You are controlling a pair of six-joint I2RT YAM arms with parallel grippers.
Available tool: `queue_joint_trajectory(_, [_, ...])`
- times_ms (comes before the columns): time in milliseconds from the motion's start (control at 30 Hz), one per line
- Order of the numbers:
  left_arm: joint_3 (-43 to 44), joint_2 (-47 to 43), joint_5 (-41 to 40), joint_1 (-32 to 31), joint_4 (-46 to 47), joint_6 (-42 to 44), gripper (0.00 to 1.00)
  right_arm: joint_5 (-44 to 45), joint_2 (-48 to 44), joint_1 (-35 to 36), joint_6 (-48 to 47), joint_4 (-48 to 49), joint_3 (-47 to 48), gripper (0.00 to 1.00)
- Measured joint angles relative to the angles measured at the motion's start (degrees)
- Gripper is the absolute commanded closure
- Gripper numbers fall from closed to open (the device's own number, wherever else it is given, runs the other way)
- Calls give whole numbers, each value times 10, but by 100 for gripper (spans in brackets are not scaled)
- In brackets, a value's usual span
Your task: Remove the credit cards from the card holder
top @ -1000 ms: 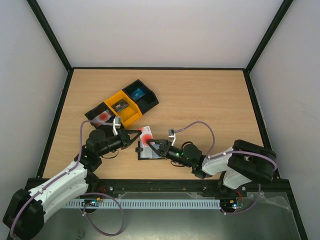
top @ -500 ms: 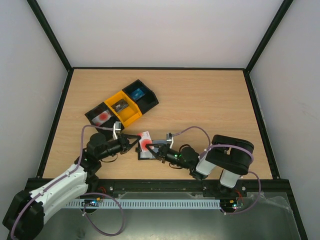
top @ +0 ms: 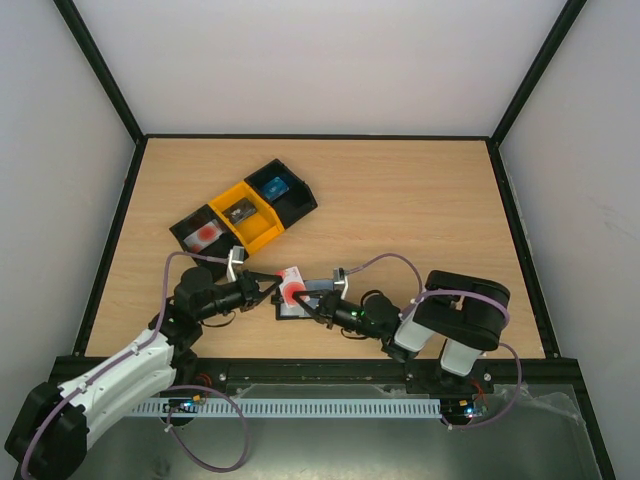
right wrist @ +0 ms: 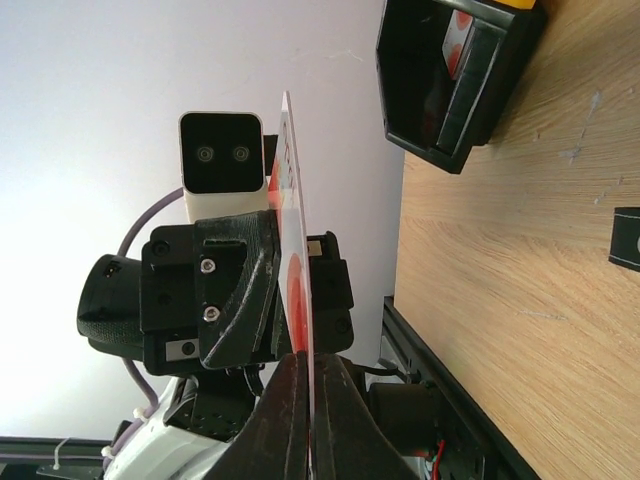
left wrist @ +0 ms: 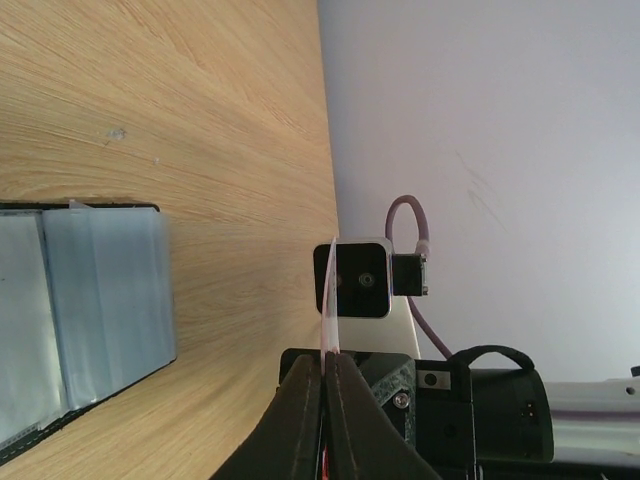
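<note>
cards (top: 275,185) in black and yellow bins (top: 263,236)

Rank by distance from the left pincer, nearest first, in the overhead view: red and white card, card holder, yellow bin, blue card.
1. The red and white card, in the left pincer.
2. The card holder, close beside.
3. The yellow bin, behind.
4. The blue card, farthest back.

White arms (top: 120,375), blk joints (top: 205,295), purple cables (top: 395,262)
</note>
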Motion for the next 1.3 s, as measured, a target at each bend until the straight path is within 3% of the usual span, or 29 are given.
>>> queue_joint_trajectory(100, [0, -2, 4, 0, 3, 0, 90, -1, -3, 0, -8, 0, -2, 98])
queue_joint_trajectory(200, [0, -2, 7, 0, 9, 0, 77, 1, -9, -1, -17, 0, -9, 98])
queue_joint_trajectory(333, [0, -8, 12, 1, 17, 3, 70, 2, -27, -2, -29, 0, -22, 98])
queue_joint_trajectory(533, [4, -16, 31, 1, 18, 18, 51, -4, -93, -2, -70, -11, -25, 98])
queue_joint_trajectory(633, [27, -19, 45, 2, -18, 47, 47, -19, -146, -3, -105, -59, -25, 98])
queue_joint_trajectory(767, [76, -33, 70, 2, -100, 104, 43, -43, -250, -4, -170, -200, -13, 98])
queue_joint_trajectory(933, [128, -60, 92, 2, -197, 172, 44, -54, -367, -5, -267, -414, 31, 98])
queue_joint_trajectory(1067, [139, -71, 111, 4, -236, 207, 51, -63, -424, -5, -339, -567, 69, 98])
queue_joint_trajectory(1300, [145, -56, 159, 4, -285, 262, 67, -92, -470, -5, -400, -705, 93, 98])
